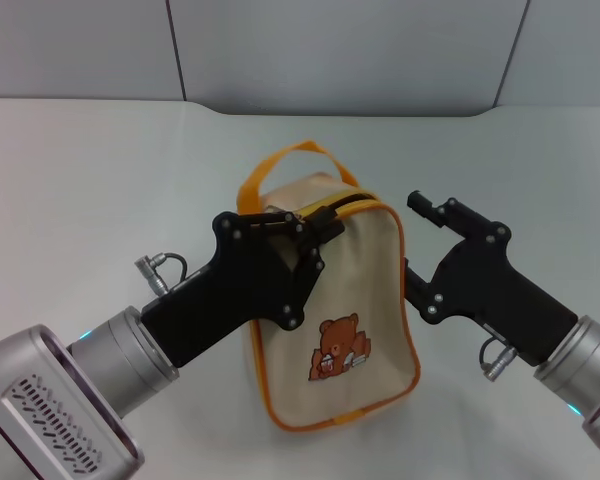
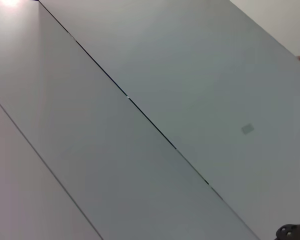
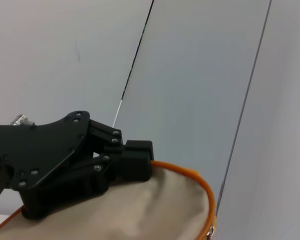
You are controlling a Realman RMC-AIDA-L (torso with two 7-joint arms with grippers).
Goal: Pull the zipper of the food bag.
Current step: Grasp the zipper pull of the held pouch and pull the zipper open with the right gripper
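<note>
The food bag is standing upright mid-table, bear side facing near, its top running near-left to far-right. The left gripper is pinching narrowly at the zipper on top. The right gripper is spreading wide beside the bag's right side.

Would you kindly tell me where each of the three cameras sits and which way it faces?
Head view: from the robot's head, looking forward and down at the food bag on the table; both arms show, the left tool at the zipper, the right tool beside the bag.
Left wrist view: on the left arm, facing wall panels; only a dark corner of the robot.
Right wrist view: on the right arm, facing the bag's top and the left tool.
Head and right wrist views share the bag and left tool.
</note>
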